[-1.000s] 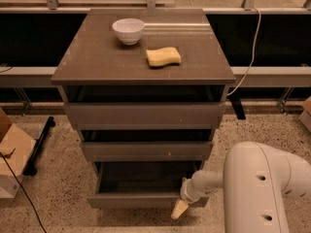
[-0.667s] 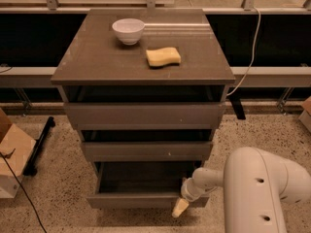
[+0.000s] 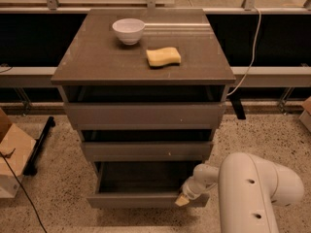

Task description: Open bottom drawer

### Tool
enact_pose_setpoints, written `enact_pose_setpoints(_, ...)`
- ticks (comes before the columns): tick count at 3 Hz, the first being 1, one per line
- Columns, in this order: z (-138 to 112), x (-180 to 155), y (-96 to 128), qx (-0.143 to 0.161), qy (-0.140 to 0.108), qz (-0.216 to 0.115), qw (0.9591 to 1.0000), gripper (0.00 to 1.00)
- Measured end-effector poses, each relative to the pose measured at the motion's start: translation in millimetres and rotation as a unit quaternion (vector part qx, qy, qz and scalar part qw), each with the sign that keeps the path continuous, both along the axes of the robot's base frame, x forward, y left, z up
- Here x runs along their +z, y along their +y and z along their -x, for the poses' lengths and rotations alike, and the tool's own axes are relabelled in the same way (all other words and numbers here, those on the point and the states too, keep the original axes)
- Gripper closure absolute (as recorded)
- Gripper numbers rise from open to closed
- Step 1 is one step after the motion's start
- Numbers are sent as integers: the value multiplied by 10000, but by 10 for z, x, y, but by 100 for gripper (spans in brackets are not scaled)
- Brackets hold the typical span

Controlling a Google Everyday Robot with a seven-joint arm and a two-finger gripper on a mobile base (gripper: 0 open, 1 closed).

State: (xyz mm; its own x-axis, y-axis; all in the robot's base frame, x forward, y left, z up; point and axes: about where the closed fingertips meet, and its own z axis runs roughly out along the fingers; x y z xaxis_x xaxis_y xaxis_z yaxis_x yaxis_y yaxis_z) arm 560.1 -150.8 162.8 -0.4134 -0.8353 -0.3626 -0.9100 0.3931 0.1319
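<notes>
Very little changes over the last second. The bottom drawer (image 3: 141,199) sits pulled out of the cabinet (image 3: 97,62) about as far as before, well ahead of the two fronts above it, with its bare inside on show. The gripper (image 3: 182,199) stays at the right end of the drawer's front edge, shifted only slightly. Whether it has hold of the edge or merely rests against it I cannot tell. The next pull seems yet to come, so the task does not look done yet.
</notes>
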Motion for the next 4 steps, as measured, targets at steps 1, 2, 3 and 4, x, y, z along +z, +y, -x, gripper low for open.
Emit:
enact_pose_setpoints(1, 276, -12, -110, -139, 142, 41, 9998, 79)
enact_pose_setpoints(2, 331, -21, -112, -160, 180, 34, 9997, 100)
enact_pose_setpoints(3, 663, -75, -122, -294, 422, -14, 9987, 100)
enact_pose_setpoints(4, 660, -31, -122, -294, 422, -14, 9987, 82)
